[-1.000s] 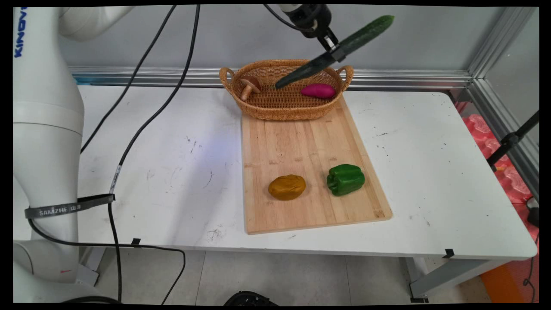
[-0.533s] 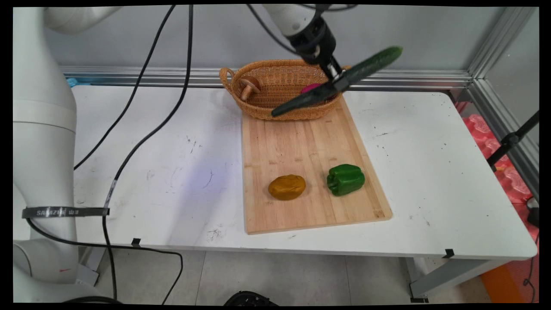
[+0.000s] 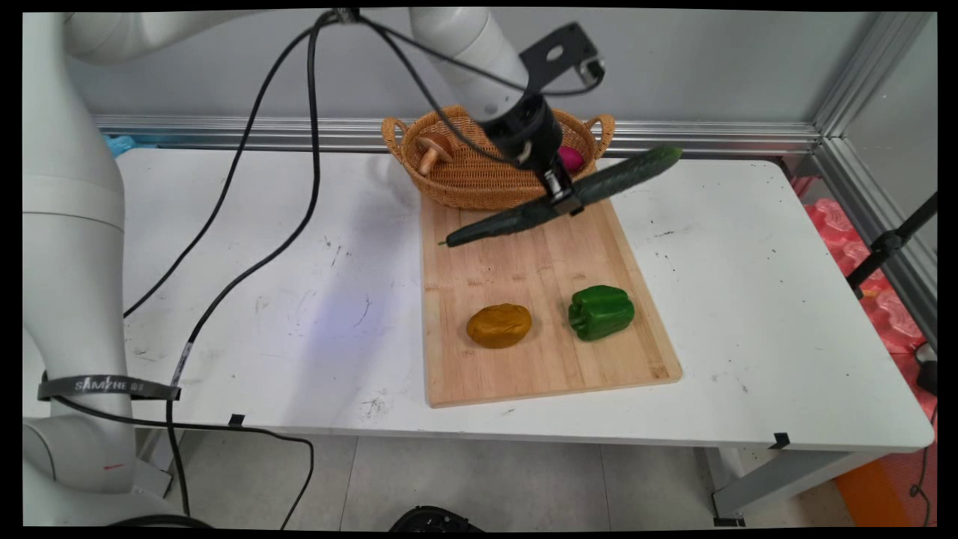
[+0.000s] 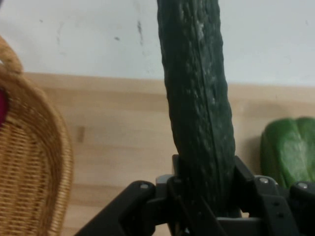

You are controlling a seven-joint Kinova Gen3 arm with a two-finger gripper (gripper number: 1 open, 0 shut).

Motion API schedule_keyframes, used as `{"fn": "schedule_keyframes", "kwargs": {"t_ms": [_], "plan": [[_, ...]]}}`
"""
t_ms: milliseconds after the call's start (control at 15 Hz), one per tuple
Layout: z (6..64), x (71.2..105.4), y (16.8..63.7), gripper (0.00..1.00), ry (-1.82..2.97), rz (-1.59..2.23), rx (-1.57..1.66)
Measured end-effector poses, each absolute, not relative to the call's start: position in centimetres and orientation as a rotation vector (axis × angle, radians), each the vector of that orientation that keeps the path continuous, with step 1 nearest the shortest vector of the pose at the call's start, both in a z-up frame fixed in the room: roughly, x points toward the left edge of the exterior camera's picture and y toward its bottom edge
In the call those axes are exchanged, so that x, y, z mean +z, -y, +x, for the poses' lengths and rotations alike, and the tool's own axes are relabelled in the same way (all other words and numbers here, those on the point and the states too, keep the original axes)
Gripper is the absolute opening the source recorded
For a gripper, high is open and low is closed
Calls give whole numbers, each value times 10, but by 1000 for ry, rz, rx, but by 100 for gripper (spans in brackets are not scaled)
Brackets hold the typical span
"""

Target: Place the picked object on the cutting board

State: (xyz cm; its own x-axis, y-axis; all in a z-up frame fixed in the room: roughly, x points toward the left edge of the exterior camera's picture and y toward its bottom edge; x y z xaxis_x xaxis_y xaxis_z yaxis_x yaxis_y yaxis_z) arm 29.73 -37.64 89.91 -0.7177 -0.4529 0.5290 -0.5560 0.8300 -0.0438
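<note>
the gripper pinches a long cucumber near its middle, holding it tilted above the cutting board just in front of the basket, so it is best kept level and clear of the basket's rim

White arm enters from upper left of frame, forearm sloping down toward upper centre. Black gripper points down and slightly right, fingers clamped around the middle of a cucumber. Black cables hang from the wrist.
</note>
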Motion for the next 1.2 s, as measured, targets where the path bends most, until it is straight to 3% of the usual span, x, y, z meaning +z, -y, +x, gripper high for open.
{"fn": "schedule_keyframes", "kwargs": {"t_ms": [1200], "plan": [[312, 803, 375, 0, 2584, 619, 219]]}}
